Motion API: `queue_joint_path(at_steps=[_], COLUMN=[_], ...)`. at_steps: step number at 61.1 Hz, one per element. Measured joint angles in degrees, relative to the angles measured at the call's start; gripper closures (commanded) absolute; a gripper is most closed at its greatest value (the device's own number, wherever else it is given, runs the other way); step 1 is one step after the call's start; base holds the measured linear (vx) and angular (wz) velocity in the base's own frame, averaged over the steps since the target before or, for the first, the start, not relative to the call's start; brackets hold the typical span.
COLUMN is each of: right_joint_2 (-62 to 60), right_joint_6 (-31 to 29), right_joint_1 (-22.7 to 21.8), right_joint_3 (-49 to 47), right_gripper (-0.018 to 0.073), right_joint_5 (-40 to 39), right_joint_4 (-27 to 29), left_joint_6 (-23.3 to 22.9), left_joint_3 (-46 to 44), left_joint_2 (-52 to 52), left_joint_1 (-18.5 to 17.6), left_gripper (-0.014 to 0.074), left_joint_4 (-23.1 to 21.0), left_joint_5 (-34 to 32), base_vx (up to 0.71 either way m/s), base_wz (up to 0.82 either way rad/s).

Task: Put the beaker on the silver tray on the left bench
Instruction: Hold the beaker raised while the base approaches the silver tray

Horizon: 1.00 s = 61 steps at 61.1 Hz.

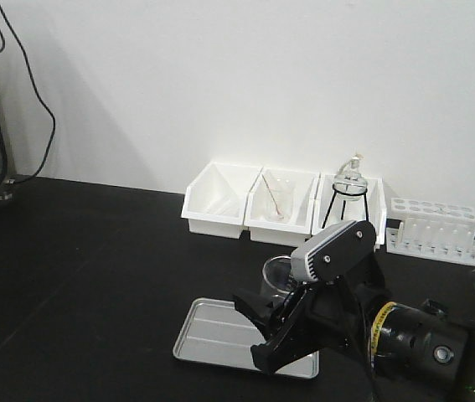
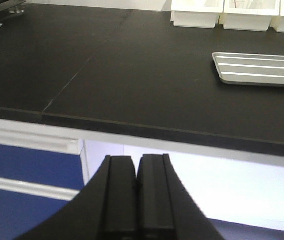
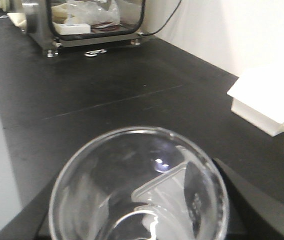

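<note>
My right gripper [image 1: 269, 314] is shut on the small clear beaker [image 1: 276, 275] and holds it upright over the right half of the silver tray [image 1: 212, 331] on the black bench top [image 1: 95, 268]. In the right wrist view the beaker's rim [image 3: 131, 132] fills the lower frame between the dark fingers [image 3: 254, 205], and a tray corner shows through the glass. My left gripper [image 2: 136, 162] is shut and empty. It is above bench height, just out past the front edge [image 2: 131, 127], with the blue cabinet fronts behind it in view. The tray [image 2: 262, 70] lies to its upper right.
Three white bins [image 1: 220, 201] stand by the back wall; one holds a larger beaker with a rod [image 1: 276, 199], one a flask on a black tripod [image 1: 348, 191]. A white tube rack [image 1: 438, 230] is at right. A metal-framed box [image 3: 96, 20] and cables [image 1: 36, 92] are at far left.
</note>
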Motion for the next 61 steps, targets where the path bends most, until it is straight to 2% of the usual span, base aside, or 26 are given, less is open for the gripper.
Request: queue_joint_path(at_steps=[29, 61], right_joint_2=[0.0, 0.0], right_joint_6=[0.0, 0.0], right_joint_1=[0.0, 0.0], right_joint_3=[0.0, 0.0], right_gripper=[0.057, 0.057], right_joint_5=[0.0, 0.0], right_joint_4=[0.0, 0.0], left_joint_6=[0.0, 0.0], left_joint_3=[0.0, 0.0], left_joint_2=[0.0, 0.0], left_joint_1=[0.0, 0.0], left_gripper=[0.0595, 0.0595], left_joint_4=[0.0, 0.0], left_joint_5=[0.0, 0.0], base_vx=[0.17, 0.05], base_wz=[-0.17, -0.11])
